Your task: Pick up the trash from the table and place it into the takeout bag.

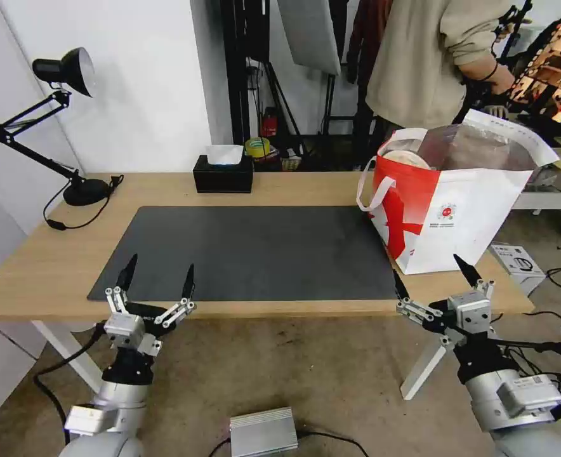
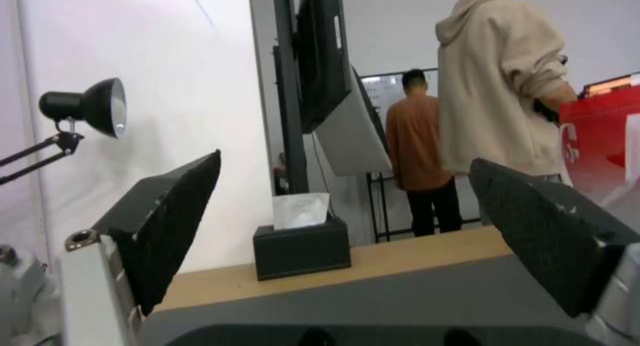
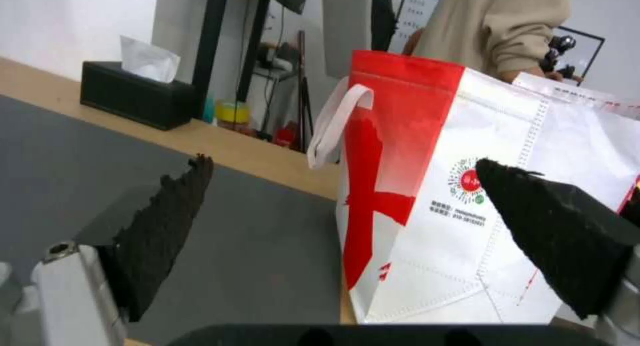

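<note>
Nearest the camera, the left gripper is held at the near edge of the table, its fingers spread wide with nothing between them. The right gripper is held at the near right corner, just in front of the bag, likewise spread and empty.

Beyond them the mat is seen with no bowl or cup on it, and none is seen on the wood around it. A round pale rim, judged to be one of the bowls, is visible inside the open mouth of the bag against the foil lining; the other bowl and the cup cannot be made out from here (they may lie deeper inside). The task is therefore judged to be at or very near its end, with nothing seen left to be picked up.

The bag is stood upright on the right end of the table, partly over the mat's corner, one white handle hanging down its left side. At the far edge a black tissue box is set, and a desk lamp stands at the far left. Nothing is seen blocking either arm. A person in a beige hoodie is standing behind the bag, not touching it
</note>
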